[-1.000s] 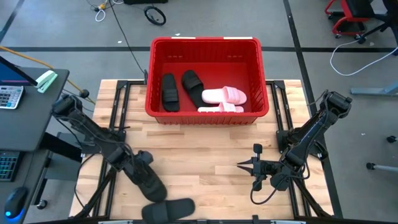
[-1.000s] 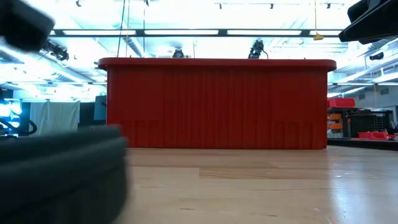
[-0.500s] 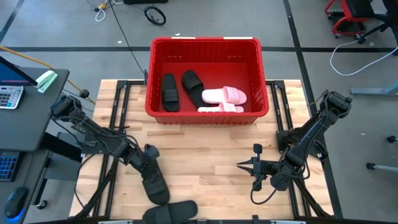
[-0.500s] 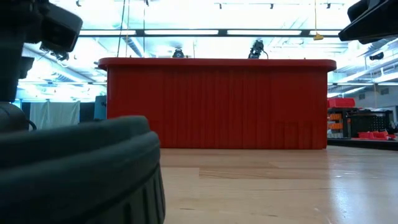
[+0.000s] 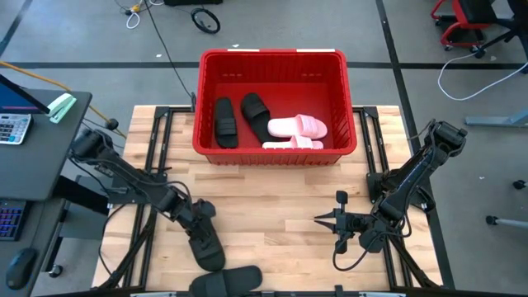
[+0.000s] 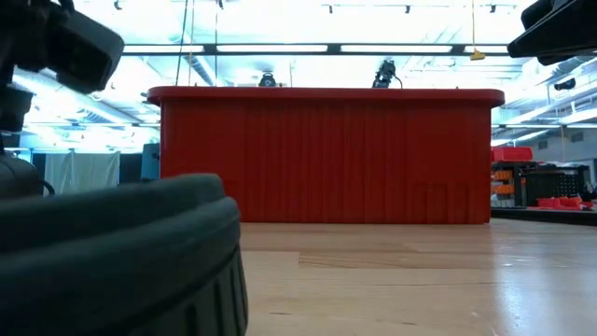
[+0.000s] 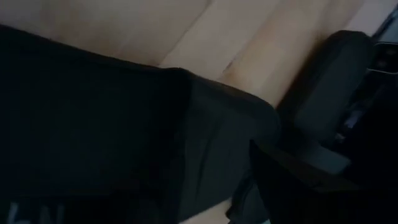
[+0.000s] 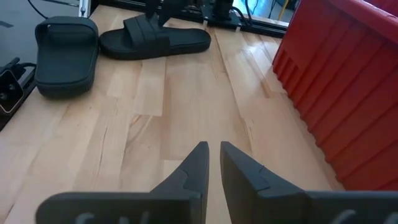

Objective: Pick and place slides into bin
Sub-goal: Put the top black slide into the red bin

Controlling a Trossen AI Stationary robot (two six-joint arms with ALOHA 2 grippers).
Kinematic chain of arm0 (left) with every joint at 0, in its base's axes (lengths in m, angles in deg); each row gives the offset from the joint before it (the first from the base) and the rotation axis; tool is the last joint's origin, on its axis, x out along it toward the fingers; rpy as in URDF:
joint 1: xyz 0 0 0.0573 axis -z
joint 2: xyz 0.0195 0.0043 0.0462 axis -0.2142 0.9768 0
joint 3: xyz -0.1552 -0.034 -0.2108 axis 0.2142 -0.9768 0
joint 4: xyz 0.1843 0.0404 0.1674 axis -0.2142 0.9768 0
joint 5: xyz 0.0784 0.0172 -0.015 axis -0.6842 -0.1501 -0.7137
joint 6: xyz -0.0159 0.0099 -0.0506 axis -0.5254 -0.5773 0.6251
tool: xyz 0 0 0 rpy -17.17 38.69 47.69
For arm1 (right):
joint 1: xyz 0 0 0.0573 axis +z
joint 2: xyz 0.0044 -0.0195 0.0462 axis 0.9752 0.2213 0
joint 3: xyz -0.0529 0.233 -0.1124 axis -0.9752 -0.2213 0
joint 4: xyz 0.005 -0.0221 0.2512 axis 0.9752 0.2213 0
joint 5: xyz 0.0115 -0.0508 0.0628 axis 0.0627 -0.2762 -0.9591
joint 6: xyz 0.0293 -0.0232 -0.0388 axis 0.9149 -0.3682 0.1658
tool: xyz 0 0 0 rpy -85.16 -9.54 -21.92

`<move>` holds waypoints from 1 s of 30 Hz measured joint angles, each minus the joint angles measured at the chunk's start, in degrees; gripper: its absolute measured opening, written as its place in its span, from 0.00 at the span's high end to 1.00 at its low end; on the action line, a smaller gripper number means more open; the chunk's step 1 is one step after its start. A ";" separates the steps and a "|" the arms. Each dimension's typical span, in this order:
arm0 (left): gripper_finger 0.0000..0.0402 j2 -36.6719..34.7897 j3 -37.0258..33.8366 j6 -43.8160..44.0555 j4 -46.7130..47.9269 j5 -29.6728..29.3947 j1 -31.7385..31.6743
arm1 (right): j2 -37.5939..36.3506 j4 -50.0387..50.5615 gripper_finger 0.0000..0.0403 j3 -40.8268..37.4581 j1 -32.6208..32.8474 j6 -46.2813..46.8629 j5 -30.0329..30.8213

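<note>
While left gripper [image 5: 198, 216] sits low over near-left part of table [image 5: 280, 206], its fingers straddle strap end of black slide [image 5: 205, 243]; grip appears closed on it, though wrist view too dark to confirm contact. Second black slide [image 5: 225, 282] lies just beyond it at table's near edge. Right gripper [image 5: 318, 219] hovers over bare wood, well apart from both slides, fingers nearly together, holding nothing. Bin [image 5: 276, 150] stands far ahead of both grippers; inside it, two black slides [image 5: 226, 121] and pink pair [image 5: 297, 130].
</note>
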 joint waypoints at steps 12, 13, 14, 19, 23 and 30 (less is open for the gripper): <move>0.57 1.91 0.10 -4.49 0.12 3.01 -2.10 | 0.00 -0.04 0.88 0.02 -0.01 -0.02 0.02; 0.57 1.75 0.11 -4.83 0.26 3.17 -2.46 | 0.00 -0.04 0.88 0.02 -0.01 -0.02 0.01; 0.57 1.60 0.11 -5.42 0.42 3.29 -2.79 | 0.00 -0.04 0.88 0.02 -0.01 -0.03 0.01; 0.55 1.24 0.13 -8.92 1.87 2.45 -4.35 | 0.00 -0.04 0.88 0.00 0.00 -0.04 0.02; 0.55 1.28 0.13 -11.32 4.88 2.35 -5.81 | -0.01 -0.04 0.88 0.01 -0.01 -0.07 0.02; 0.53 1.41 0.14 -11.98 5.25 2.59 -6.52 | 0.00 -0.04 0.88 0.02 -0.02 -0.09 0.02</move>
